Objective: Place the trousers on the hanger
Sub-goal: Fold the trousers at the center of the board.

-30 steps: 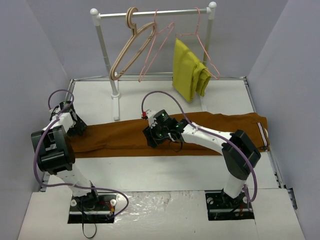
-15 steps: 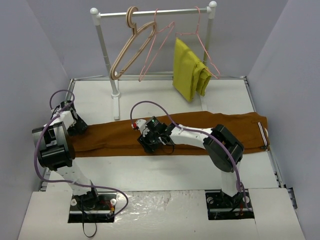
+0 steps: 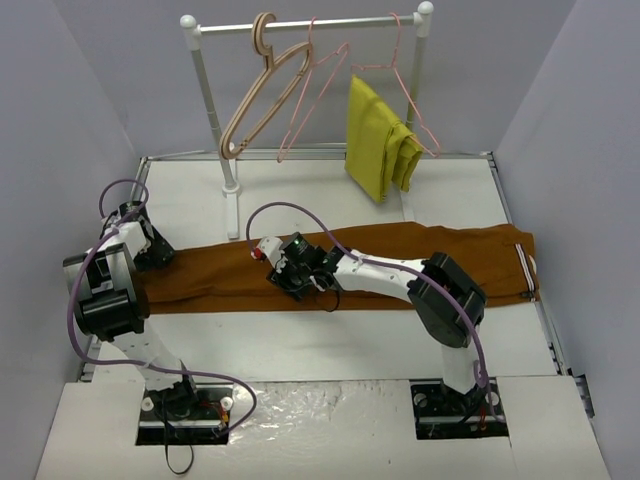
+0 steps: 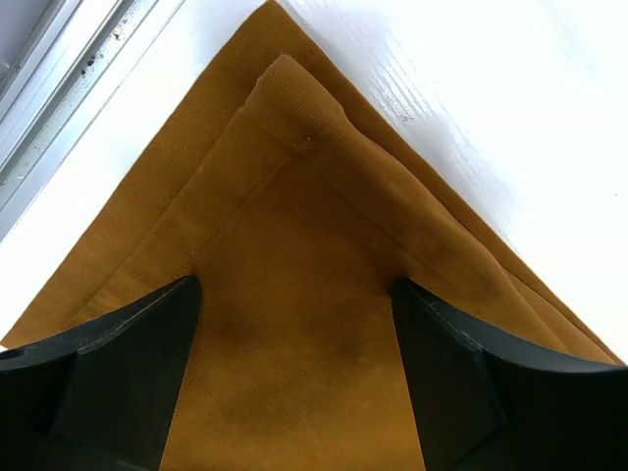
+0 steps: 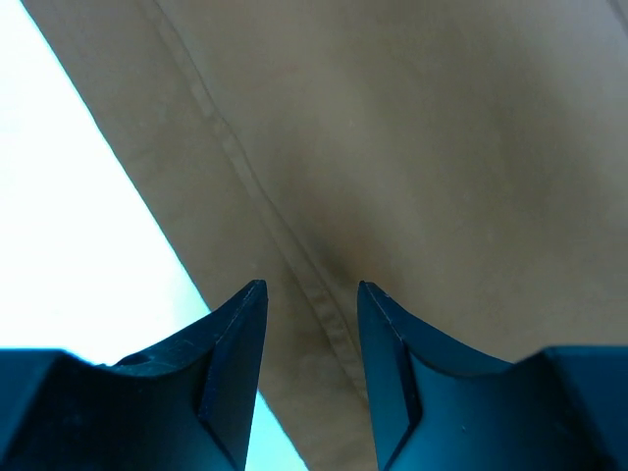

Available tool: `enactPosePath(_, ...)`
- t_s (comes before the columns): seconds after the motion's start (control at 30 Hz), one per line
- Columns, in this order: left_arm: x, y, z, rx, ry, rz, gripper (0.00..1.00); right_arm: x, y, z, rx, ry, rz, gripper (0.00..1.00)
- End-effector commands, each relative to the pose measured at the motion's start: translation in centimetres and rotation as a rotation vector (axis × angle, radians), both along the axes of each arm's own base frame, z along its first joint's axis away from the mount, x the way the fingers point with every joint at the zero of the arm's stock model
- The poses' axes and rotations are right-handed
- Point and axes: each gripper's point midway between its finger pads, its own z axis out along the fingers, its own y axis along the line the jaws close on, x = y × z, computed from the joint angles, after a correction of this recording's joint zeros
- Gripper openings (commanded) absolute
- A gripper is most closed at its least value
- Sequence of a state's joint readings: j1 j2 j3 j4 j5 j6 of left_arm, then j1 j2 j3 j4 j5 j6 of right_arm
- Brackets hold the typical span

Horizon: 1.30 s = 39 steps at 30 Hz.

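View from above: long rust-brown trousers (image 3: 215,275) lie flat across a white surface (image 3: 330,340), running left to right, with the striped waistband at the far right. They lie where they lay a second ago.

The left hand (image 3: 150,250) sits at the left end of the trousers, at the leg hems. Its wrist camera shows the left hand (image 4: 294,294) released, jaws standing wide, with the stacked hem corners lying flat between the two dark fingers (image 4: 128,353). This arm has barely shifted.

The right arm has changed most. A second ago its hand was over the middle of the trousers; now the right hand (image 3: 283,272) has slid further left along the cloth, and the arm's elbow has followed leftward. Its wrist camera shows the right hand (image 5: 312,289) low over the fabric with the jaws drawn in to a narrow gap, a stitched seam running between the tips near the cloth's edge. Whether they pinch the cloth cannot be told.

At the back stands a white rail (image 3: 310,27). From it hang a beige wooden hanger (image 3: 250,110), the empty pink wire hanger (image 3: 312,95), and a second pink hanger (image 3: 405,90) carrying a folded mustard-yellow garment (image 3: 375,140). The trousers are well apart from the hanger, and nothing on the rail has moved.
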<state>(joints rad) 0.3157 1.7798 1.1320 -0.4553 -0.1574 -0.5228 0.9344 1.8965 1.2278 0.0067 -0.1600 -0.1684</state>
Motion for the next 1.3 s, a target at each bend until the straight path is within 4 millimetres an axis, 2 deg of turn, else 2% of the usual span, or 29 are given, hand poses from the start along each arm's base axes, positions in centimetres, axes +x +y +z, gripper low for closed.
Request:
enactPosePath(0.0,-1.3,-0.2,-1.0,-0.008,0.050,-0.020,0.78,0.7,0.4,-0.1,-0.040,-0.011,0.020,0.38)
enactPosePath(0.27,-1.7,-0.4,-2.0,-0.018,0.079,-0.030,0.78,-0.2,0.9,-2.7,-0.066,0.067,0.050,0.33)
enactPosePath(0.37,-1.6,-0.2,-2.1,-0.011,0.083,-0.029,0.78,-0.6,0.7,-3.3,-0.073,0.084,0.050,0.28)
enactPosePath(0.47,-1.5,-0.1,-2.2,-0.011,0.082,-0.026,0.78,-0.4,0.5,-3.2,-0.081,0.074,0.039,0.15)
enactPosePath(0.5,-1.5,-0.1,-2.3,-0.008,0.088,-0.023,0.78,-0.1,0.5,-2.9,-0.084,0.067,0.033,0.05)
enactPosePath(0.57,-1.5,0.1,-2.3,-0.004,0.093,-0.017,0.78,-0.1,0.4,-1.8,-0.095,0.055,0.031,0.00)
enactPosePath(0.7,-1.6,0.1,-2.3,-0.003,0.095,-0.007,0.78,-0.2,0.5,1.3,-0.070,0.002,0.014,0.00)
enactPosePath(0.73,-1.6,0.1,-2.2,0.000,0.094,-0.005,0.78,-0.3,0.5,2.6,-0.050,-0.014,0.011,0.00)
enactPosePath(0.83,-1.7,0.2,-2.2,0.001,0.098,-0.001,0.78,-1.6,0.0,3.6,-0.046,-0.007,0.005,0.00)
enactPosePath(0.97,-1.7,0.2,-2.2,0.001,0.101,0.007,0.78,-4.0,-0.7,2.4,-0.080,0.034,0.007,0.02)
enactPosePath(1.2,-1.8,0.4,-2.0,0.010,0.111,0.020,0.76,-7.3,-2.4,-2.2,-0.158,0.140,-0.033,0.04)
enactPosePath(1.27,-1.8,0.3,-1.9,0.005,0.105,0.024,0.76,-7.6,-2.9,-2.8,-0.164,0.153,-0.044,0.04)
